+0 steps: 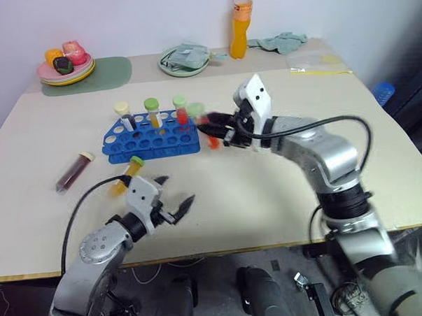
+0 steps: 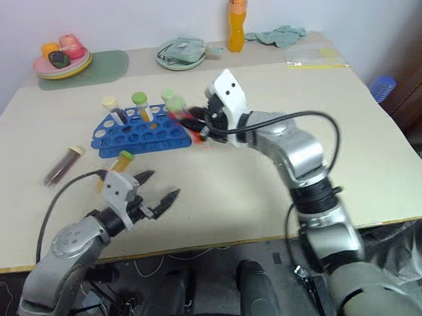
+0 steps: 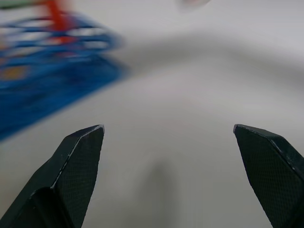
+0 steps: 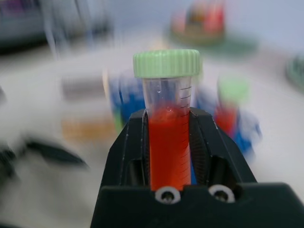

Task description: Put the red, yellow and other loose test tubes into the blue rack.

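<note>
Red tube (image 4: 168, 142) sits clenched in my right gripper (image 1: 215, 135), just off the blue rack (image 1: 150, 136) at its three o'clock. Left gripper (image 1: 172, 199) hangs spread, empty. Light, stiff, slick plastic, I'd judge; holding mid-body below the cap seems best.

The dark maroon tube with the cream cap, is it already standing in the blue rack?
No, the dark maroon tube lies flat on the table, apart from the blue rack on its left side.

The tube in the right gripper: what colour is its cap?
Pale green cap, red liquid below; the right wrist view shows it best.
</note>
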